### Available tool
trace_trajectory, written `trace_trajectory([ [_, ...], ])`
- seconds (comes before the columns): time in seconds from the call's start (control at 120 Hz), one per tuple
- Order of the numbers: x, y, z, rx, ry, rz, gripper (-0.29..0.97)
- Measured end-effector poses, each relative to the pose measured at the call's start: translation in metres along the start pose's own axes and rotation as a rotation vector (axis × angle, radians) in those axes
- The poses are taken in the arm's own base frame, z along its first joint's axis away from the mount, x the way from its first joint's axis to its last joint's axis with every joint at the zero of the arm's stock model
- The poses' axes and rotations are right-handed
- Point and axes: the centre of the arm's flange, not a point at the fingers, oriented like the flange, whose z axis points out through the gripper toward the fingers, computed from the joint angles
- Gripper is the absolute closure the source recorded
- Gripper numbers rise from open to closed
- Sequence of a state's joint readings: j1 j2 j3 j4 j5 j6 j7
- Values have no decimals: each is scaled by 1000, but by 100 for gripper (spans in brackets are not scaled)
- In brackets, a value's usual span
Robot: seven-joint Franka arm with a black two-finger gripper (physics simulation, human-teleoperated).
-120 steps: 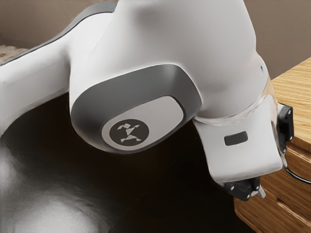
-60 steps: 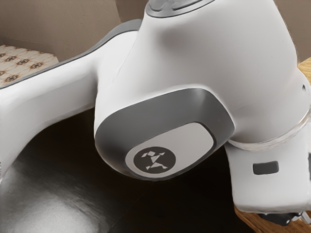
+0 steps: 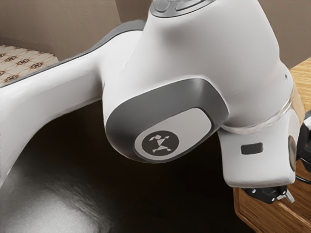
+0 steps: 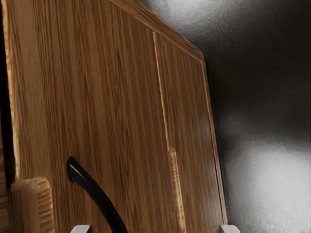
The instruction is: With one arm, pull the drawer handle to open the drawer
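Note:
The wooden drawer cabinet (image 3: 272, 216) stands at the exterior view's right edge, and my big white arm hides most of it. My black gripper (image 3: 273, 194) hangs right at the cabinet's front. In the wrist view the wood-grain drawer front (image 4: 112, 97) is close before the hand. Its black curved handle (image 4: 92, 191) runs down toward my gripper (image 4: 154, 229). Two pale fingertips (image 4: 80, 228) show far apart at the edge, so the gripper is open. The handle lies just inside one fingertip, and nothing is gripped. A dark gap runs along one side of the front.
The glossy black tabletop (image 3: 73, 194) spreads below the arm and beside the cabinet (image 4: 262, 145). A patterned floor (image 3: 19, 63) and a brown wall lie at the back left. The cabinet's top (image 3: 302, 77) shows behind the wrist.
The arm swung toward the exterior view's right and dropped the hand low by the cabinet. Over the last half second the hand came back up and slightly left.

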State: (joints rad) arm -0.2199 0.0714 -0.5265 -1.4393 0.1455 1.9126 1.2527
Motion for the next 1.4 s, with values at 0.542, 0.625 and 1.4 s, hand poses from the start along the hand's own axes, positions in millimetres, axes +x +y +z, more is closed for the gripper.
trace_trajectory([
  [0.542,-18,3,24,-41,-26,-6,65],
  [0.625,-17,9,22,-39,-38,2,68],
  [1.4,10,141,-43,101,-165,-28,74],
])
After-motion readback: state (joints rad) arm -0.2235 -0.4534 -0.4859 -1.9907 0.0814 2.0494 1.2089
